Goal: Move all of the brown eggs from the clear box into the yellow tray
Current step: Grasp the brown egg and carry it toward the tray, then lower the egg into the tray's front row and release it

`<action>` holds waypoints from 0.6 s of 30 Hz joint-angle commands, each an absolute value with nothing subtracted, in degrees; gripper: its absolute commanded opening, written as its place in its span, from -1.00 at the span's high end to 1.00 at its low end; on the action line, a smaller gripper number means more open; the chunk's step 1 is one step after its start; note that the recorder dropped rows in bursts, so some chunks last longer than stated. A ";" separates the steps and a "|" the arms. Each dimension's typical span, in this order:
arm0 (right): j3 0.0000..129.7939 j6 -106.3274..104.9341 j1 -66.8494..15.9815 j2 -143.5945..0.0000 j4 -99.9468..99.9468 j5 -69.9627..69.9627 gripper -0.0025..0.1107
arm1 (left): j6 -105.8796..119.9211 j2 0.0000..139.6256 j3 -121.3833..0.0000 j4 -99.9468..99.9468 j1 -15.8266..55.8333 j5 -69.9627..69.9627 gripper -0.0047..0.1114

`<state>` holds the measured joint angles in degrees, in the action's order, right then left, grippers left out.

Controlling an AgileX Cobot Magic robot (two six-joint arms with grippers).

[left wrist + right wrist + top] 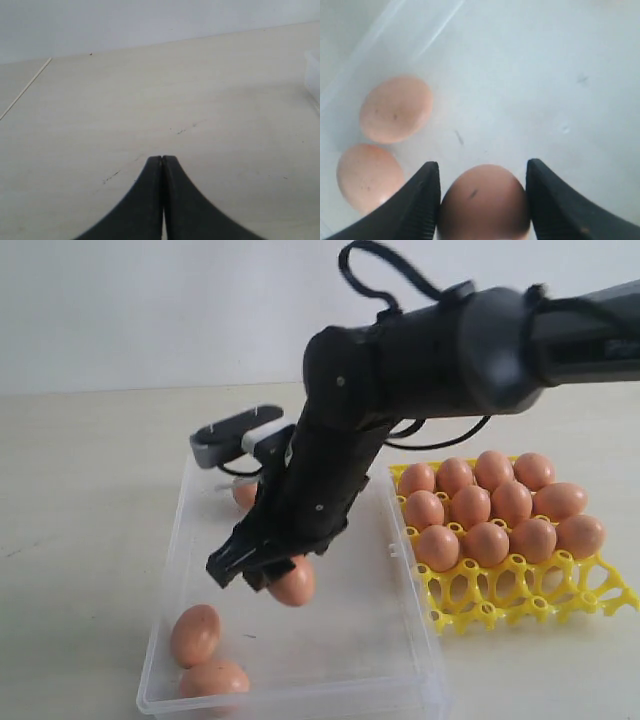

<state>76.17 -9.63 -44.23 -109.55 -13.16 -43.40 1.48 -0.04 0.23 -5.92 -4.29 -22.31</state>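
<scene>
Two brown eggs (196,636) in clear box (375,645) | right gripper (482,172) grips third egg (484,202), arm (430,360) half-hiding fourth (244,492) | yellow tray (505,595) alongside | left gripper (163,162) clenched, empty

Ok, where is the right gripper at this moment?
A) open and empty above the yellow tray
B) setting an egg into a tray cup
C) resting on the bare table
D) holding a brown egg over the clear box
D: the right gripper has a brown egg clamped between its fingers, hanging above the floor of the clear box and off to the side of the yellow tray.
</scene>
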 commanded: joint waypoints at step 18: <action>27.14 -19.87 -35.51 -80.67 -29.99 14.12 0.96 | 1.27 0.00 0.00 -5.90 -4.00 -21.79 0.92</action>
<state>29.46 -18.88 -35.82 -81.27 -28.86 7.81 1.48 -0.04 0.23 -5.92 -4.29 -22.31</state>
